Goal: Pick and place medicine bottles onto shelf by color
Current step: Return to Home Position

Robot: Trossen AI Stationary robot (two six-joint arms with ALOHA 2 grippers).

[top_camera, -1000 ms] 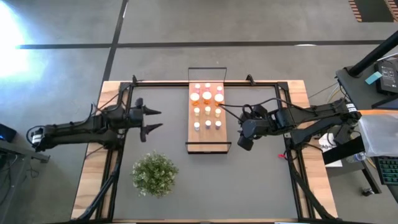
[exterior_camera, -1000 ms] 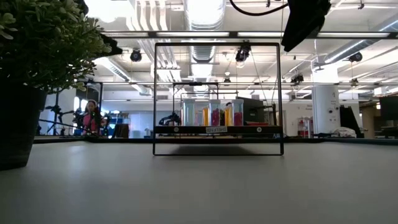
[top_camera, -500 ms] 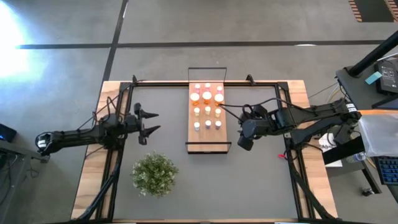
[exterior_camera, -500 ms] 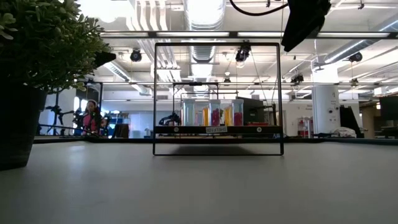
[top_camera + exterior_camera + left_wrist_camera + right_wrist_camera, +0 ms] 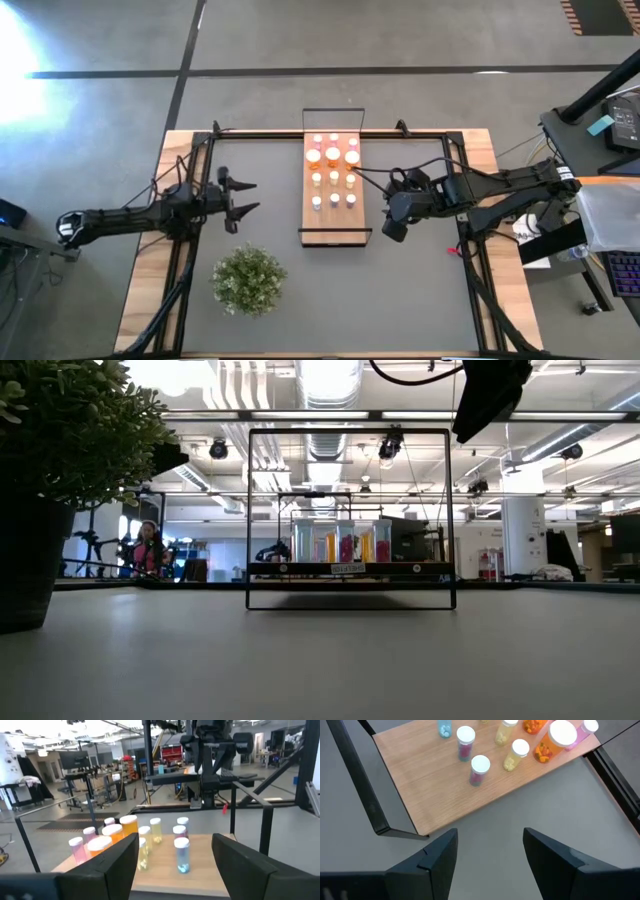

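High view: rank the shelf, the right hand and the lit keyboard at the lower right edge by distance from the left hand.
1. shelf, centre, just ahead of the left hand.
2. right hand, beyond the shelf's other side.
3. keyboard, far off at the right edge.

Ceiling lights blaze overhead; glare whitens the floor.

This is a large open hall, a robotics lab or workshop. In the low view, bare air ducts run across the upper middle of the frame, and a white pillar stands at the right. At the far left a person seems to sit. The high view shows a grey concrete floor along its top.
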